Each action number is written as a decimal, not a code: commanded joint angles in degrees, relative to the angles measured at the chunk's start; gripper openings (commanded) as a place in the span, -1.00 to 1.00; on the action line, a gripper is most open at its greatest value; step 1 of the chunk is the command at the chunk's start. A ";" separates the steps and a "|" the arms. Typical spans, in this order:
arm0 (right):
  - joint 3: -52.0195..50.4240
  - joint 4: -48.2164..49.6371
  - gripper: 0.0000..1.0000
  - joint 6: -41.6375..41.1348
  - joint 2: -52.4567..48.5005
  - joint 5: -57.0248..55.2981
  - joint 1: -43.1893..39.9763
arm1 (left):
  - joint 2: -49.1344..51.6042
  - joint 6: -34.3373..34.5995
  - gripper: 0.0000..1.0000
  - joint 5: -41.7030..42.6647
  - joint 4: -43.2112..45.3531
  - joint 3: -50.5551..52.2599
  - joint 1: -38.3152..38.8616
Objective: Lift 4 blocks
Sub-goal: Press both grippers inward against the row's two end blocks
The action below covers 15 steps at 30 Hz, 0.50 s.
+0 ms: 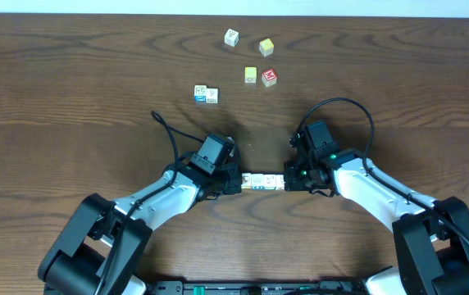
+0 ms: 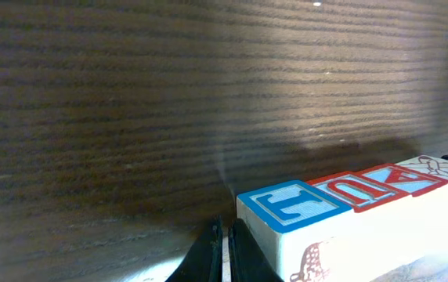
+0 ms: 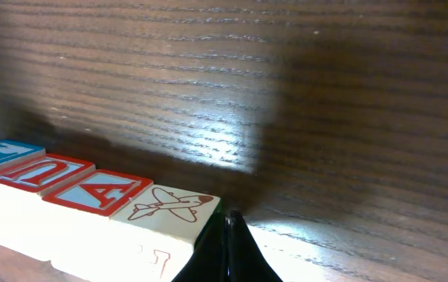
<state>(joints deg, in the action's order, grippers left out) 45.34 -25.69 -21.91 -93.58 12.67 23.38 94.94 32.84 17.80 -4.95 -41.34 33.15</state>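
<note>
Dark wood table (image 1: 70, 90): four blocks (image 1: 263, 182) squeezed end to end in one row, lift not confirmed.
Left gripper (image 1: 240, 184) and right gripper (image 1: 288, 182) each have jaws fully closed with nothing between them, tips pressing the row's opposite ends. Clearance under the row is unreadable, so I judge raising is still to do. Both forearms are low and converge inward.

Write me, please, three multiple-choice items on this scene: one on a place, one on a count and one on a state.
1. Where does the block row lie?
A. between the left gripper and right gripper
B. left of both
C. right of both

2. How many blocks form it?
A. two
B. four
C. six

3. How do the jaws stand?
A. both wide open
B. only the left open
C. both shut

Answers:
1. A: overhead, a gripper sits at each end of the row.
2. B: the right wrist view shows T, U, A and a plane.
3. C: each wrist view shows its jaws closed together.
</note>
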 commanded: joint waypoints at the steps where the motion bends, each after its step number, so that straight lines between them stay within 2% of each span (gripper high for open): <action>1: -0.22 1.16 -0.97 -0.35 -0.31 3.37 0.37 | 0.87 0.50 -0.86 1.16 1.20 -0.98 0.96; 15: -0.22 4.79 -0.97 -0.81 -0.31 6.27 4.87 | 0.87 0.46 -0.85 2.14 1.20 -0.98 0.96</action>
<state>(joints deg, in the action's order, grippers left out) 44.95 -22.44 -21.91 -93.60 10.94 24.58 95.09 33.04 17.04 -4.47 -41.34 33.10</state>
